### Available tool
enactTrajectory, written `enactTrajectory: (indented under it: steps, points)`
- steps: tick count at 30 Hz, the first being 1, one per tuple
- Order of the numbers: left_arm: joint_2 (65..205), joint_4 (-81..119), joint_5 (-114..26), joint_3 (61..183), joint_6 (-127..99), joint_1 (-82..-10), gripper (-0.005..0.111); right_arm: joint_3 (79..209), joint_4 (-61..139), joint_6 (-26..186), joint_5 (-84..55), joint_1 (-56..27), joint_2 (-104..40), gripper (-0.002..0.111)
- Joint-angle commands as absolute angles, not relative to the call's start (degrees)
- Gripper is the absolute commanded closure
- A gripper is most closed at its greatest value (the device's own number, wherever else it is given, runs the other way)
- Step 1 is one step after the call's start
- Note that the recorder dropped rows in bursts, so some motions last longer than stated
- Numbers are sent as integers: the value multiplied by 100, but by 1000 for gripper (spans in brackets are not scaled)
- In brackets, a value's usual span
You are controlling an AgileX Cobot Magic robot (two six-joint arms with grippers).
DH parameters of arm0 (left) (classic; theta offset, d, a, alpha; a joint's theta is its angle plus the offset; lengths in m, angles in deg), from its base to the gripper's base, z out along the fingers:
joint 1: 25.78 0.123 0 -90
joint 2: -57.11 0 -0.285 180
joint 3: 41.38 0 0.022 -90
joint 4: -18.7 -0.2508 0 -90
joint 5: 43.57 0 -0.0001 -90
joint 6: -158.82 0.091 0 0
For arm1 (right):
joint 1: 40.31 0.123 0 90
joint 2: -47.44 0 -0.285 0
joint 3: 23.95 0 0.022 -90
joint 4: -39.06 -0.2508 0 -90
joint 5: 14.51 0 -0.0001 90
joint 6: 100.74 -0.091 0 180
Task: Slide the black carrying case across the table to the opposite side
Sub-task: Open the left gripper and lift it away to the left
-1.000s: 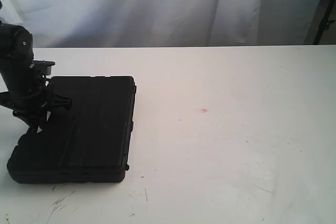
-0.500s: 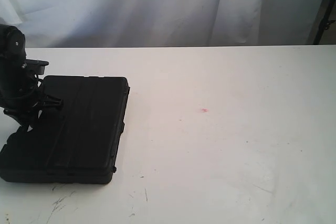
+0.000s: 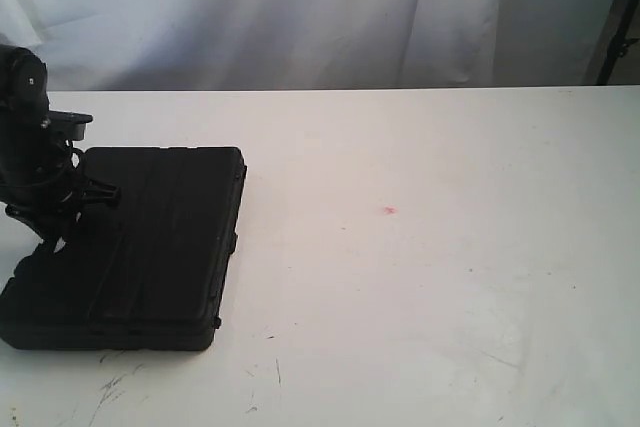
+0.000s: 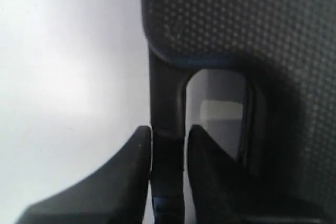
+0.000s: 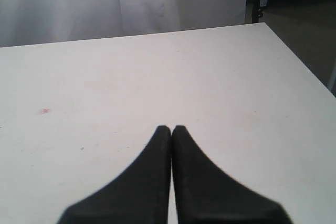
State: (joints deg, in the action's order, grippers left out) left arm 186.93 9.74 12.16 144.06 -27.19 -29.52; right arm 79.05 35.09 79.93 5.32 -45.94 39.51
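1. The left claw point(image 4: 168, 136) is gripping the case point(image 3: 130, 247) by its handle bar point(image 4: 167, 103). One finger is lying outside the bar and the other is sitting in the slot point(image 4: 215, 114).
2. Over the last second the case is travelling leftward. Its right edge is drawing away from the red speck point(image 3: 389, 210), and its near left corner is reaching the left border of the exterior view.
3. In the last half second that travel is dying out. Case and arm are sitting almost where they were, with at most a slight shift.
4. The case is now lying flat at the left side of the table point(image 3: 430, 287), toward the near edge and well apart from the bare right side.
5. By my reading, the slide is ending or pausing here. If the left is the target side, letting go is the step remaining.
6. The right claw point(image 5: 171, 129) is hanging closed over bare table, fingertips pressed together with nothing between them, and is taking no part.
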Motion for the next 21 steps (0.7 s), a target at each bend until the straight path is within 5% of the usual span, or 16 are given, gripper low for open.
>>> enactTrajectory:
  steps: [1, 4, 16, 18, 21]
  points:
    - [18555, 1119, 1173, 14440, -2693, -2938, 54, 7884, 3518, 7978, 530, -4624, 3966, 108]
    - [18513, 1296, 1173, 14440, -2693, -2938, 43, 7884, 3518, 7978, 530, -4624, 3966, 108]
    - [17582, 1370, 1058, 14440, -2718, -2938, 43, 7884, 3518, 7885, 530, -4624, 3966, 108]
    - [17375, 1370, 1058, 14440, -2873, -2938, 51, 7884, 3518, 7885, 530, -4624, 3966, 108]
    - [16998, 1404, 1080, 14440, -2921, -2938, 82, 7884, 3518, 7885, 530, -4624, 3966, 108]
